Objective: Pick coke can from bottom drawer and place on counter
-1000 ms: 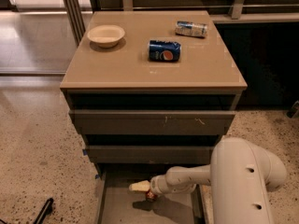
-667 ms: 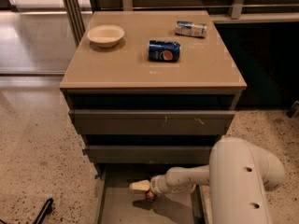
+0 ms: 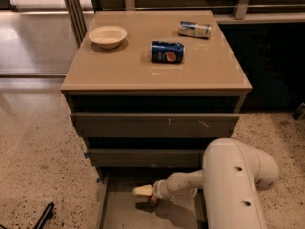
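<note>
The bottom drawer (image 3: 119, 213) is pulled open at the foot of the cabinet. My gripper (image 3: 143, 191) reaches into it from the right, low over the drawer floor, with its cream tip pointing left. A small red-brown piece of the coke can (image 3: 153, 202) shows right beneath the gripper, and the rest of the can is hidden by it. The tan counter (image 3: 119, 73) is the cabinet's top, well above the gripper.
On the counter lie a dark blue Pepsi can (image 3: 167, 51), a blue-and-white can (image 3: 194, 29) at the back right, and a cream bowl (image 3: 108, 35) at the back left. The two upper drawers (image 3: 152, 125) are shut. My white arm (image 3: 233, 185) fills the lower right.
</note>
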`<state>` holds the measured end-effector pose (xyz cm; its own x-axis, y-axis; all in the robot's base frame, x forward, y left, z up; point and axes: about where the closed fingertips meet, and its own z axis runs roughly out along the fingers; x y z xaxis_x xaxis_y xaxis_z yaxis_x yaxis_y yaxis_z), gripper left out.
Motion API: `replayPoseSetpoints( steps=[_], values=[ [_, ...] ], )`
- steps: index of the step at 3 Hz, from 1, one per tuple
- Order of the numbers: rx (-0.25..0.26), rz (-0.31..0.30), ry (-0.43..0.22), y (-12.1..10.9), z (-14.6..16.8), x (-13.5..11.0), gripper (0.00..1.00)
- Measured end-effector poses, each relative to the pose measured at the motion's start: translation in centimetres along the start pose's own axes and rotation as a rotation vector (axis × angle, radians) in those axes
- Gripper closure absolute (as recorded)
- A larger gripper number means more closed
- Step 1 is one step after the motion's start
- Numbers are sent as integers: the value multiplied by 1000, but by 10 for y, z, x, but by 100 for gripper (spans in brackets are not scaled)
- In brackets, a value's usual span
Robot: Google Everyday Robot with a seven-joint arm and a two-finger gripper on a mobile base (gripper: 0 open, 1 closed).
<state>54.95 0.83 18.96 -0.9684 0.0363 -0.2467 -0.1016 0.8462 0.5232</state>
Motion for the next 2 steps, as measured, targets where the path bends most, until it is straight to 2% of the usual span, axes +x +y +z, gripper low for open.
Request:
replayPoseSetpoints(
  steps=[2],
  values=[
    [-29, 56, -15, -20, 2, 1, 0]
  ],
)
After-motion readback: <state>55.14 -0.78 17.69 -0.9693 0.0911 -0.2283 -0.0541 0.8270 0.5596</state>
